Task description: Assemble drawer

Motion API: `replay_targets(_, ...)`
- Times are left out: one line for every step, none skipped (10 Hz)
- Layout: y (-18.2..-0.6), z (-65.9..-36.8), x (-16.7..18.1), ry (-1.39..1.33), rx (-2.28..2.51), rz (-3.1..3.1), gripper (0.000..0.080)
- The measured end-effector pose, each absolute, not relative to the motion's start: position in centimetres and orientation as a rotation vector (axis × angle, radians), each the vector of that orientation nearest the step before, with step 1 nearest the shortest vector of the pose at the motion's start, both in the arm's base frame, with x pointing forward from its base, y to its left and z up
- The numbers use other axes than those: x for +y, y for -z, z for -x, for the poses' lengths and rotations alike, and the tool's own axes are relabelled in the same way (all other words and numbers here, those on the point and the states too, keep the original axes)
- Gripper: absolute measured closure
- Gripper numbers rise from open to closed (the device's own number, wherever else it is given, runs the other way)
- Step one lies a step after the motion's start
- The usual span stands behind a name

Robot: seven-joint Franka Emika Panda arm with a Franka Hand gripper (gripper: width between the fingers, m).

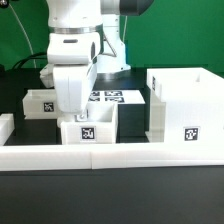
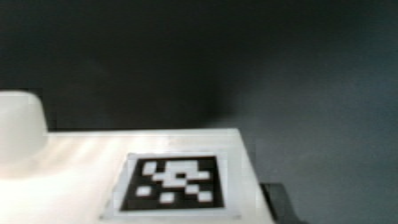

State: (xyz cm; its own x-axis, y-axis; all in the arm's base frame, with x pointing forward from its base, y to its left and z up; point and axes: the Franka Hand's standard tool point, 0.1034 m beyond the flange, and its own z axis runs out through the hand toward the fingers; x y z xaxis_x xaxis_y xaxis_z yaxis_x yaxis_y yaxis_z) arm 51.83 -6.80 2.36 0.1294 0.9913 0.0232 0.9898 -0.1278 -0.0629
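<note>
**A:** Starting at the exterior view's left, what lies beside the hand?

**B:** A small tray [image 1: 44, 101] on the dark surface [image 1: 20, 85]. It is off to the hand's side and apart from it. My guess is it's parked there until its turn comes.

**A:** And the hand itself?

**B:** The hand [image 1: 74, 110] hangs low over the left end of a second small tray [image 1: 88, 128]. That tray sits just below and in front of the hand, up against the low white wall [image 1: 120, 156]. I'd judge the wall is there to brace the tray so it can't skid when gripped. I cannot tell whether the fingers are spread or pressed together, because the hand's own body and the tray rim hide them.

**A:** Does the wrist view help?

**B:** Not much. It shows a white tagged face [image 2: 175, 183] close under the camera, probably that same tray, and no clear fingertips.

**A:** And further along?

**B:** The marker board [image 1: 108, 97] lies flat just behind the hand, on its other side. The big box [image 1: 185, 100] stands well clear of the hand at the exterior view's right. It is likely kept there so the trays can go into it one at a time.
</note>
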Motion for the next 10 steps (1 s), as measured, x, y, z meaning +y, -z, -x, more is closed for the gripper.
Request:
replay_targets(-2.3,-51.8,-6.5,-0.037,-2.038,2.305,0.0757)
replay_targets(-2.2,-51.9,-6.0,-0.035,-2.054,2.289,0.0757)
replay_targets(-2.3,-52.2,-5.2,-0.029,-2.056,2.299,0.0757)
replay_targets(-2.3,-52.3,-4.6,-0.028,-2.048,2.306,0.0757)
replay_targets(-2.2,-52.2,-5.0,-0.031,-2.042,2.31,0.0757)
replay_targets(-2.1,-52.3,-5.2,-0.005,-2.056,2.331,0.0757)
replay_targets(-2.1,-52.2,-5.2,-0.009,-2.056,2.328,0.0757)
replay_targets(-2.1,-52.3,-5.1,-0.002,-2.062,2.33,0.0757)
replay_targets(-1.9,-52.4,-4.8,0.026,-2.083,2.336,0.0757)
replay_targets(-1.8,-52.4,-4.3,0.025,-2.098,2.321,0.0757)
